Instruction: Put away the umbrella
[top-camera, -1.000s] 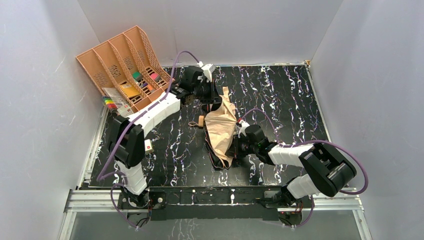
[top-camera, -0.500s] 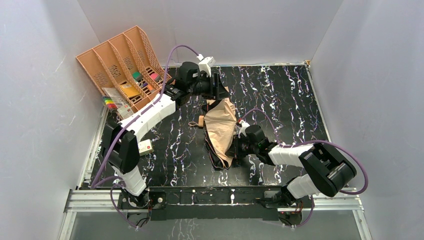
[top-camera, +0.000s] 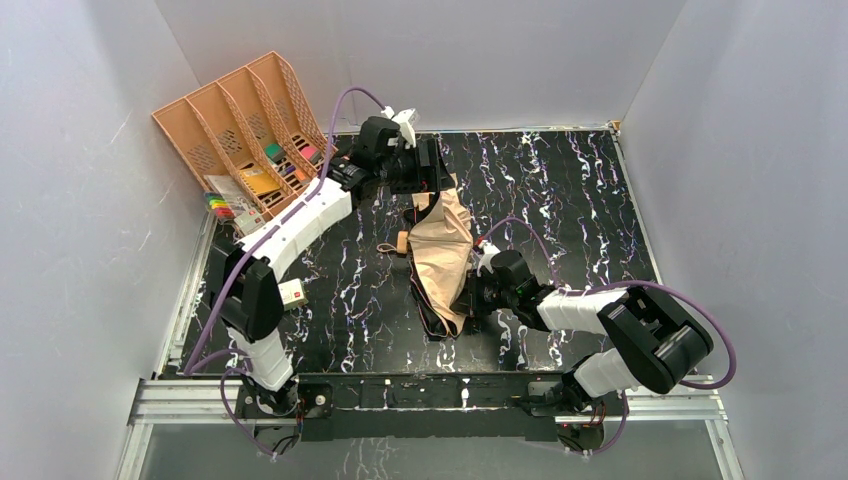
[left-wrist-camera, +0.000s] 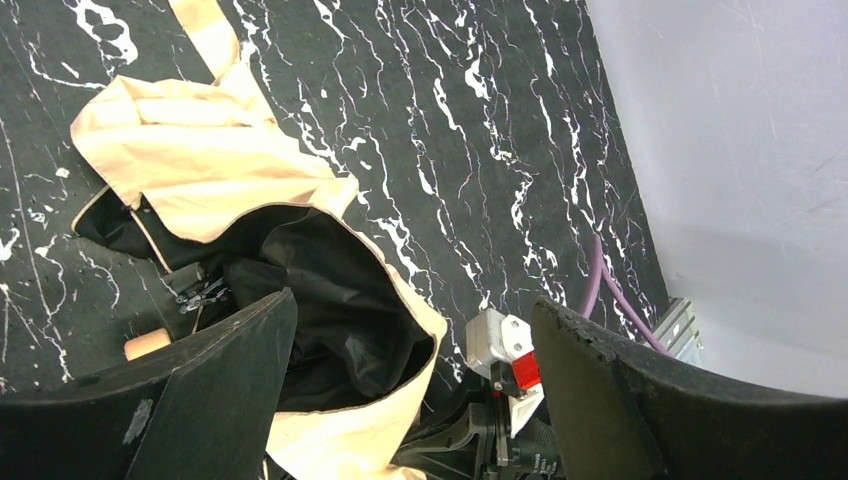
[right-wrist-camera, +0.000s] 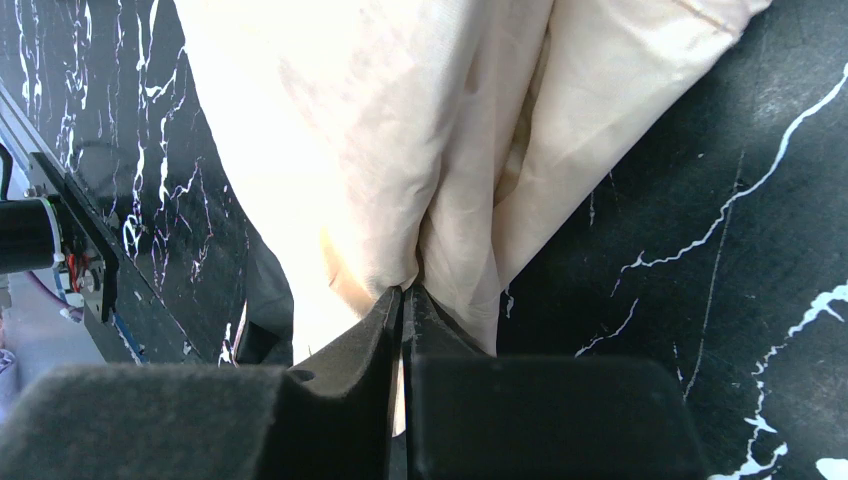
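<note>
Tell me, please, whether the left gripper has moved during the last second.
Yes. The left gripper has let go of the umbrella and risen a little.

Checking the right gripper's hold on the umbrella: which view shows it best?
Right wrist: the right gripper is shut on a fold of the umbrella. Top external shows it small, at the fabric's edge; left wrist hides its fingertips.

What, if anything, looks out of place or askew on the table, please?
The umbrella lies sprawled, its tan canopy crumpled and black lining gaping rather than folded. The right gripper pinches a fold of it; the left gripper hangs open above.
</note>
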